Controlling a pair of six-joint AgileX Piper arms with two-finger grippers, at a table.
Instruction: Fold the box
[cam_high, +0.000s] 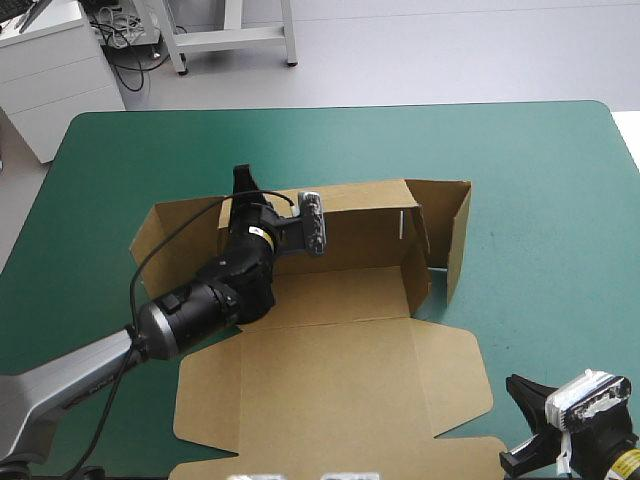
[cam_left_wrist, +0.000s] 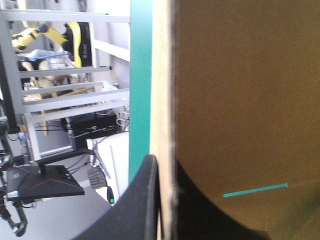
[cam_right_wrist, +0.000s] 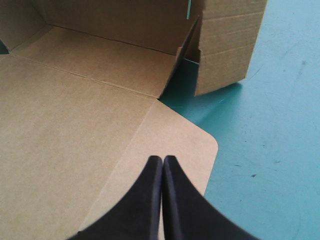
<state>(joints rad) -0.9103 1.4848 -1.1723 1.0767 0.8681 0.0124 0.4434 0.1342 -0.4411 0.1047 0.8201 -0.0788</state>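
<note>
The left gripper (cam_high: 242, 182) clamps the far wall of the brown box (cam_high: 340, 370), likely light and stiff, a sound hold; the right gripper (cam_right_wrist: 163, 161) is closed, empty.

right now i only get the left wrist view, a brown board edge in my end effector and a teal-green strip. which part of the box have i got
observer: you have the box by its far wall, near that wall's left end. the left end effector grips the top edge, and the wall stands upright.
operator: is the right side up too
observer: yes, the right side wall stands raised, with an inner flap angled in beside it.
operator: where's the other arm
observer: the right end effector is shut and empty, at the rounded near-right corner of the flat lid.
</note>
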